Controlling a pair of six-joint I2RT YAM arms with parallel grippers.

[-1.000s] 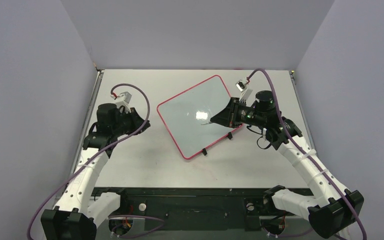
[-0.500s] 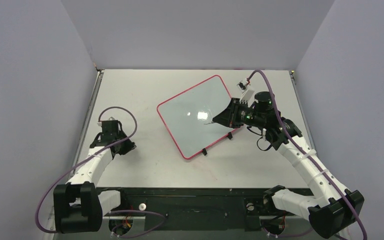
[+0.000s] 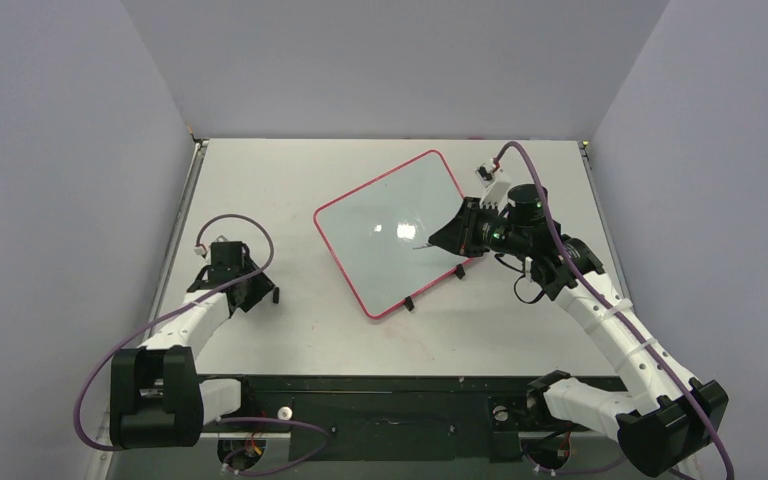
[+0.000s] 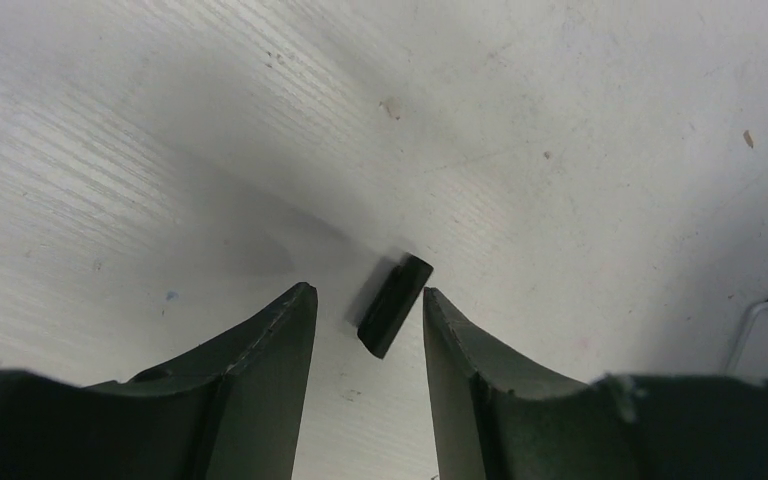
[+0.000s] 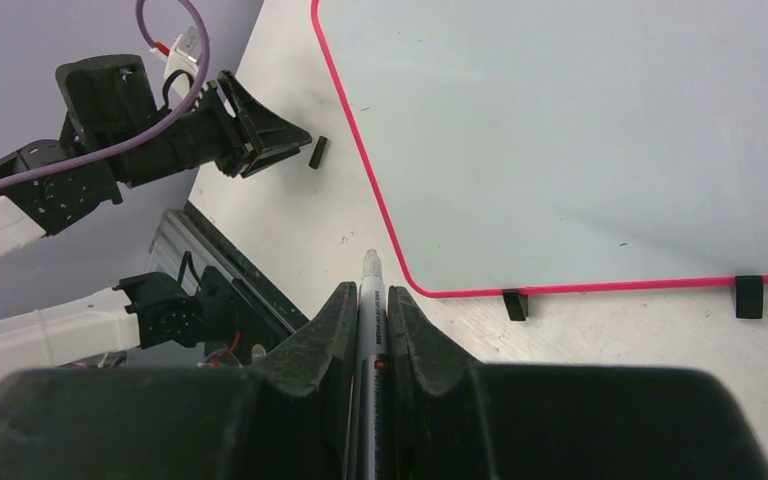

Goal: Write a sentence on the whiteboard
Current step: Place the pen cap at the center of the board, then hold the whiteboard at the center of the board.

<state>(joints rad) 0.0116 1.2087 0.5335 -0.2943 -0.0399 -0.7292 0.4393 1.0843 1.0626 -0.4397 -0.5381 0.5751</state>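
While whiteboard [image 3: 390, 235] lies blank mid-surface [image 3: 290, 170], right pincer [image 5: 370, 300] clamps uncapped marker [image 5: 370, 272] over its right part. Left pincer [image 4: 366, 293] gapes, empty, cap [image 4: 393, 307] just off tips. No letter down; all writing ahead.

Bright, even light falls from overhead. In the top view two small glare spots sit on the whiteboard [image 3: 380, 200] just ahead of the right gripper [image 3: 430, 242]. Ahead of the left gripper [image 4: 366, 293] a broad soft shadow lies on the table [image 4: 580, 120], and the small black piece [image 4: 394, 305] between its spread fingertips is sharp. The marker [image 5: 371, 300] clamped in the right gripper is sharp, while the gripper body nearest the lens is dark and soft.
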